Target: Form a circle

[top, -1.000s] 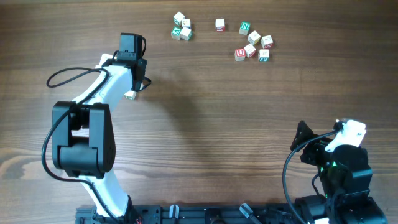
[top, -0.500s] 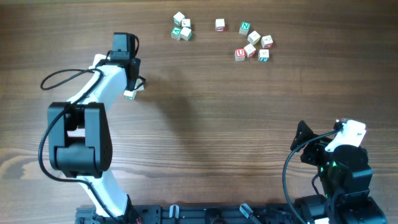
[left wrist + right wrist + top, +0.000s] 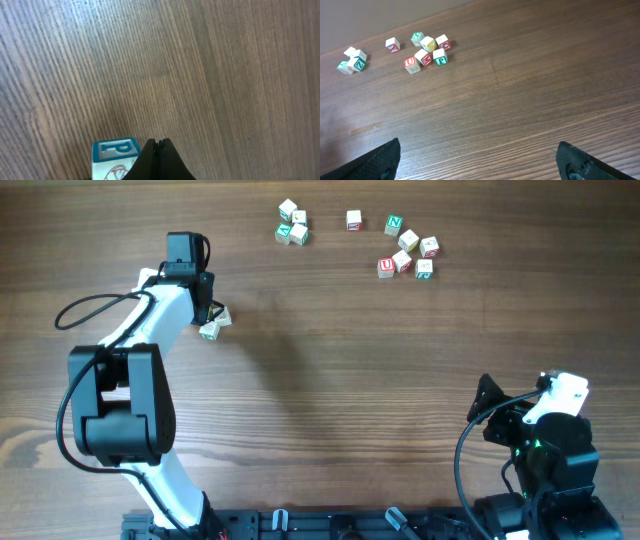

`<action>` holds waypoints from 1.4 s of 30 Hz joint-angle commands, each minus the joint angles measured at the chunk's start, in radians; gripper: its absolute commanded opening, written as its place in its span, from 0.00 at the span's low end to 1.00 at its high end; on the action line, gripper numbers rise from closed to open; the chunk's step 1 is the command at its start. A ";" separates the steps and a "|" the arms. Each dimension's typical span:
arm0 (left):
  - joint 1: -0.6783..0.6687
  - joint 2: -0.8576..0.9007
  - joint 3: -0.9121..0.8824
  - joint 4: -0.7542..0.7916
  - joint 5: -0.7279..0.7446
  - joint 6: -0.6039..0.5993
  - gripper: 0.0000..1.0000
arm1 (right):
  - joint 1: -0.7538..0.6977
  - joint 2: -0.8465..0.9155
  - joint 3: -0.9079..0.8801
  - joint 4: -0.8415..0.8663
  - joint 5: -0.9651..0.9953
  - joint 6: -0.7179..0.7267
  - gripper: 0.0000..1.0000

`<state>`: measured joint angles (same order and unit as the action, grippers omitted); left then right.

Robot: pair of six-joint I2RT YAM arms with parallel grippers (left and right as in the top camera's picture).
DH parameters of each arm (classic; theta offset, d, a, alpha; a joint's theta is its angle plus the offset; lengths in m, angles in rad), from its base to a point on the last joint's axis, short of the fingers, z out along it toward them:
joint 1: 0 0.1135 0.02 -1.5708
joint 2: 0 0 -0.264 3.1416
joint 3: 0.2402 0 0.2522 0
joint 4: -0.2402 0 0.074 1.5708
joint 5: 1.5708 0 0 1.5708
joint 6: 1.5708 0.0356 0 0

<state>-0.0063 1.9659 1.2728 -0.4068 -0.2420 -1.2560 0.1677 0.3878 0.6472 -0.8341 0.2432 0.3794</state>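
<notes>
left gripper [image 3: 157, 145]: clenched, empty; pale wooden cube with a blue P [image 3: 115, 152] just beside its tip
circle [image 3: 292, 226]: tight clump of four small pale wooden letter cubes, one green-printed; far side, well apart from both arms
right gripper [image 3: 479, 162]: spread wide, empty

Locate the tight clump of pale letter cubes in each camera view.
Overhead: the clump sits near the top edge, left of centre.
Left wrist: not in it.
Right wrist: the clump lies at the far left, upper part.
Shared landmark: the lone red-print cube, just right of it.
</notes>
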 commanded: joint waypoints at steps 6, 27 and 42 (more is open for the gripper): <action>0.004 0.018 0.016 0.006 -0.020 -0.009 0.04 | 0.001 0.003 -0.004 0.002 -0.006 -0.010 1.00; 0.003 0.018 0.016 -0.025 -0.061 -0.006 0.04 | 0.001 0.003 -0.004 0.002 -0.006 -0.010 1.00; 0.002 0.019 0.016 -0.023 -0.032 -0.006 0.04 | 0.001 0.003 -0.004 0.002 -0.006 -0.010 1.00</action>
<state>-0.0063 1.9656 1.2732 -0.4271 -0.2790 -1.2556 0.1677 0.3878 0.6472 -0.8341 0.2432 0.3794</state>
